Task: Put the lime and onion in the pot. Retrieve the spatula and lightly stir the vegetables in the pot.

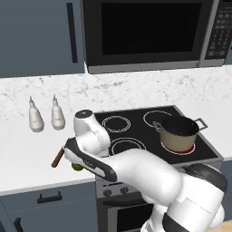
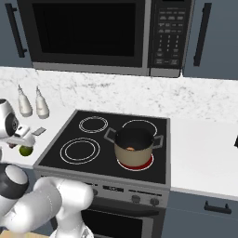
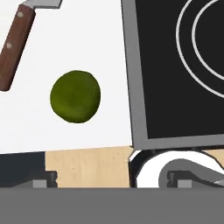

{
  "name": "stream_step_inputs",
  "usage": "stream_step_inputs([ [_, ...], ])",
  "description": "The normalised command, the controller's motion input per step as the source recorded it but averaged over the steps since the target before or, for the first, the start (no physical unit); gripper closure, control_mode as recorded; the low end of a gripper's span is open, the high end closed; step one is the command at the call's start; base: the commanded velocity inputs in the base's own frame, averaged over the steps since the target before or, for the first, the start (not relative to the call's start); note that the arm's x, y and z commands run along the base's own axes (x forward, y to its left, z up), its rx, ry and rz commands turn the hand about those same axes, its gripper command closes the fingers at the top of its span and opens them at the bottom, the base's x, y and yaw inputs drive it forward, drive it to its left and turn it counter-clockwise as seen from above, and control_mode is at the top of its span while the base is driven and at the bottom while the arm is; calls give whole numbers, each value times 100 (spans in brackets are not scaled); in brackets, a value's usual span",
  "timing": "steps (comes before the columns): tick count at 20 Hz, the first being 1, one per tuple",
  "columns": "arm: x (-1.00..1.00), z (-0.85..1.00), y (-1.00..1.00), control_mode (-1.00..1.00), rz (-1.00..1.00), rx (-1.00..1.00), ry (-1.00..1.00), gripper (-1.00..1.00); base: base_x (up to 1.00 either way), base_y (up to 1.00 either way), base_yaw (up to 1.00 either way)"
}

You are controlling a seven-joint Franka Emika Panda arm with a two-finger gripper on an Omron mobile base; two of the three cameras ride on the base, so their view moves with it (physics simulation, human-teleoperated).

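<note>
The dark-green lime (image 3: pixel 75 96) lies on the white counter just left of the stove's edge, and it peeks out under my hand (image 1: pixel 77 166) (image 2: pixel 25 150). My gripper (image 3: pixel 116 178) hovers above it, open and holding nothing, with the lime off to the left of its centre. The spatula (image 3: pixel 15 43) lies beside the lime, its brown handle (image 1: pixel 57 157) toward the counter's front and its grey blade (image 2: pixel 40 131) farther back. The tan pot (image 1: pixel 179 132) (image 2: pixel 134 146) stands on the front right burner. A small orange-tan onion (image 2: pixel 131 148) rests inside it.
Two white bottles (image 1: pixel 35 117) (image 1: pixel 57 114) stand at the back of the counter, left of the stove (image 2: pixel 102 139). The burner under the pot glows red. A microwave (image 1: pixel 145 31) hangs above the stove. The counter's front edge runs close below the lime.
</note>
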Motion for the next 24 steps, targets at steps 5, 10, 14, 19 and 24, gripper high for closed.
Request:
stream_step_inputs([
  [5, 19, -41, 36, -100, 0, -9, 0, -100, 0, 0, 0],
  [10, 24, -48, 5, -100, 0, -9, 0, -100, 0, 0, 0],
  [14, 31, -37, 10, -100, 0, -4, 0, -100, 0, 0, 0],
  [19, 22, -17, 11, -100, 0, -1, 0, -100, 0, 0, 0],
  [24, 23, -19, 4, -100, 0, 0, 0, -100, 0, 0, 0],
])
